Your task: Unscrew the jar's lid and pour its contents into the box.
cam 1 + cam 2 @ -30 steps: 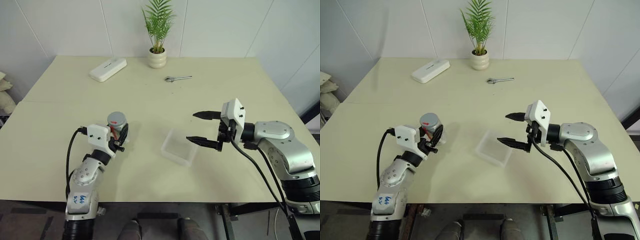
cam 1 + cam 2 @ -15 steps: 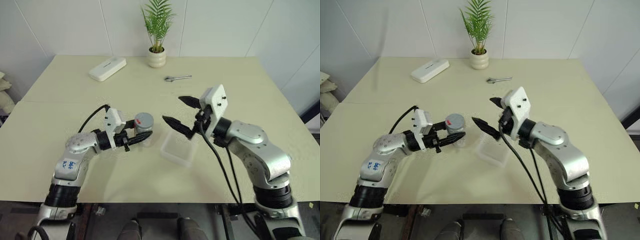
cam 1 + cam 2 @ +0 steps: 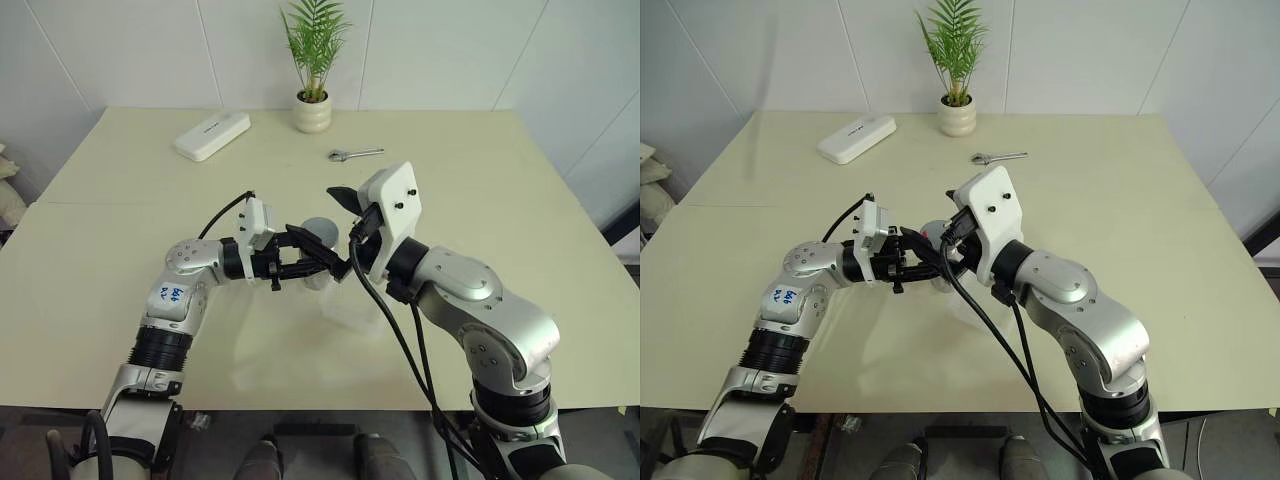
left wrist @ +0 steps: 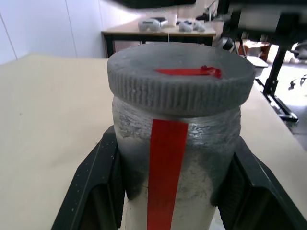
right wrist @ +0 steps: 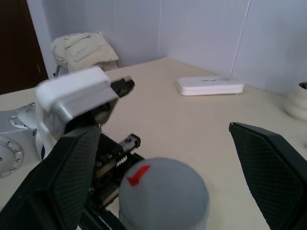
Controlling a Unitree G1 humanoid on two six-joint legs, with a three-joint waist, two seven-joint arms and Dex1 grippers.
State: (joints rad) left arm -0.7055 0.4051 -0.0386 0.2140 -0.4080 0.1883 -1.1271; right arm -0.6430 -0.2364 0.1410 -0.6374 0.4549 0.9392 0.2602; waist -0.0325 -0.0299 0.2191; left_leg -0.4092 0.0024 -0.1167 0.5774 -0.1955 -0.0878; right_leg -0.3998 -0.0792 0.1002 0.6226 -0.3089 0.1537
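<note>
Both arms have swung inward since a second ago: my left gripper (image 3: 318,262) has carried the jar (image 4: 172,163) from the near left of the table (image 3: 500,200) to the middle, beside the box (image 3: 362,308), and my right gripper (image 5: 168,158) has come across from the right to meet it. The left fingers (image 4: 98,187) are clamped on the jar's body, holding it upright and clear of the table, label stripe facing the wrist camera. The right fingers (image 5: 72,167) stand wide apart, one on each side of the lid (image 5: 164,191) but touching nothing. To do this step well, I judge I should centre the right gripper on the lid, close on its ribbed edge only, not on the glass, and keep the left grip firm so the jar does not spin with the cap. I would use the red mark on top to check that the lid really turns. By count: one jar, one lid, one box, one white device (image 3: 212,136), one potted plant (image 3: 314,70), one small wrench (image 3: 356,155). The contents I cannot make out through the cloudy wall.
</note>
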